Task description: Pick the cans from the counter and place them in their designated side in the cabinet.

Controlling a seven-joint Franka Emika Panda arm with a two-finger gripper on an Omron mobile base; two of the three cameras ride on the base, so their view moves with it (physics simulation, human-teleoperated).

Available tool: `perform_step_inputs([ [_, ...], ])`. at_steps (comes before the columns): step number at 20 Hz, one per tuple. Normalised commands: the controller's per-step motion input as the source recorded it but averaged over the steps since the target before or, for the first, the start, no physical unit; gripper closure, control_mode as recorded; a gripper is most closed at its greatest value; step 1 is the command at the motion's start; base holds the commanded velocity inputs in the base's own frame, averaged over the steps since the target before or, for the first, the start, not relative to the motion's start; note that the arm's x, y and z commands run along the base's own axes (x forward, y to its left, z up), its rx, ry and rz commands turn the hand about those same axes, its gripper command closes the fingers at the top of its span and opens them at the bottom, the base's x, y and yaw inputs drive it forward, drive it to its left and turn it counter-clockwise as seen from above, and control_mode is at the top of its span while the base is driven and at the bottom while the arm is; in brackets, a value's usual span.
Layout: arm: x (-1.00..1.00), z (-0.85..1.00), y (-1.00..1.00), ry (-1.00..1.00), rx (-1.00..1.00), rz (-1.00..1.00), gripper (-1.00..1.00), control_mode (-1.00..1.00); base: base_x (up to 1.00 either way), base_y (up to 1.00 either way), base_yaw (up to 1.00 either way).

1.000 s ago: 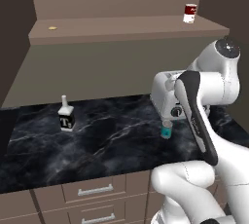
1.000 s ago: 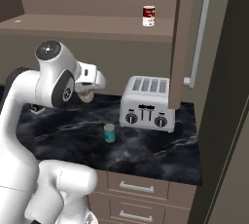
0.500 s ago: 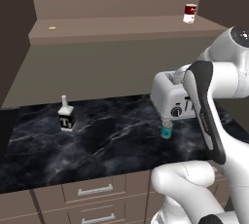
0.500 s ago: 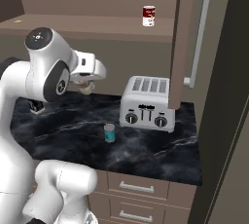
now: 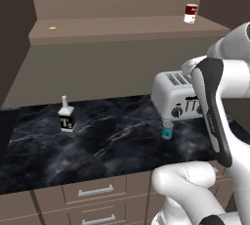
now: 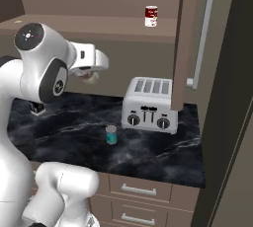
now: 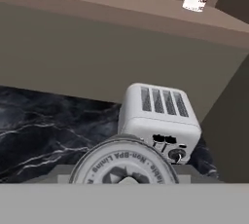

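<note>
Gripper (image 6: 89, 75) clamped on the beige-yellow can (image 7: 124, 163), raised above the counter (image 6: 59, 132); teal-blue can (image 5: 167, 130) stands on the counter just before the toaster (image 6: 150, 105), below the cabinet (image 5: 122, 26) shelf

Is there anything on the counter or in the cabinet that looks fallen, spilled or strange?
Nothing stands out. The teal can stands upright on the counter before the toaster, the bottle is upright, and the red-and-white can stands on the cabinet shelf. No spill shows.
</note>
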Motion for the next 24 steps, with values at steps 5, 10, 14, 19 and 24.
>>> perform_step_inputs([
  [5, -0.07, 0.35, -0.08, -0.14, -0.04, 0.00, 1.00, -1.00, 0.00, 0.00, 0.00],
  [10, 0.00, 0.33, -0.06, -0.13, -0.04, 0.00, 1.00, -1.00, 0.00, 0.00, 0.00],
  [14, 0.00, 0.31, -0.04, -0.13, -0.04, 0.00, 1.00, -1.00, 0.00, 0.00, 0.00],
  [19, 0.08, 0.27, -0.03, -0.07, -0.03, 0.00, 1.00, -1.00, 0.00, 0.00, 0.00],
  [24, 0.23, 0.22, -0.04, -0.02, -0.01, 0.00, 1.00, -1.00, 0.00, 0.00, 0.00],
])
